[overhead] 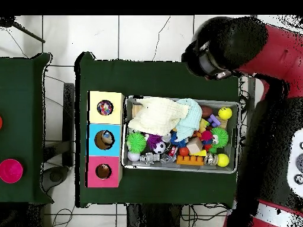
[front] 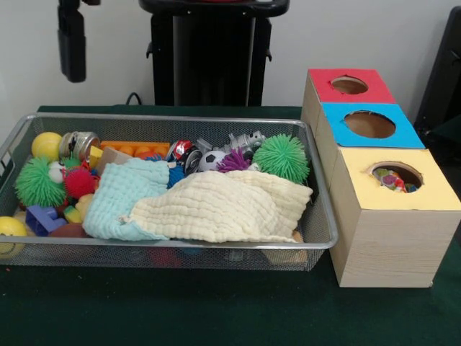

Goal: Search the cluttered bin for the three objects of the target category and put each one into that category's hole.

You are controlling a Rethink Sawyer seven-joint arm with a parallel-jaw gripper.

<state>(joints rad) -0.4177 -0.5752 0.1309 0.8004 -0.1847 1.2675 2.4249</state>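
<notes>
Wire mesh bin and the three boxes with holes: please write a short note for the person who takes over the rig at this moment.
Gripper: raised high above the left end of the silver wire mesh bin in the front view. Open or shut cannot be told.
Bin: full of toys. A cream cloth and a light blue cloth cover the near half. A green spiky ball lies at the right end.
Done: the yellow-topped box holds small colourful things. The overhead view also shows something in the blue-topped box and the red-topped box.
Left: the pictures do not show how many target objects remain. Probably search under the cloths.
</notes>
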